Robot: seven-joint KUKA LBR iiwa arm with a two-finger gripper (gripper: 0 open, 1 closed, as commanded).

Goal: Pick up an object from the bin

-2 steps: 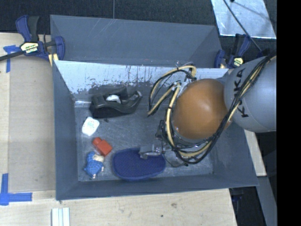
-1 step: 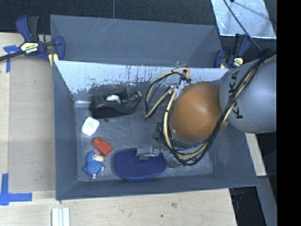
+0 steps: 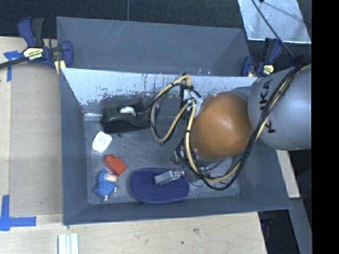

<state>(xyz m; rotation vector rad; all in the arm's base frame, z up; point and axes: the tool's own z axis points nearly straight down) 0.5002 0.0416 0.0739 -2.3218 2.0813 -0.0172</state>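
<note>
Five loose things lie in the bin (image 3: 71, 142), and the pincer (image 3: 168, 177), apart or together I cannot tell, hangs over the dark blue oval pad (image 3: 148, 190) just right of the orange block (image 3: 115, 164); likely soft and light, best pinched at its rim

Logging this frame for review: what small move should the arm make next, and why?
Probably lower a little onto the dark blue oval thing at the bin's near wall: the gripper sits right over it, while the orange block and white piece lie apart, toward the view's left.
</note>
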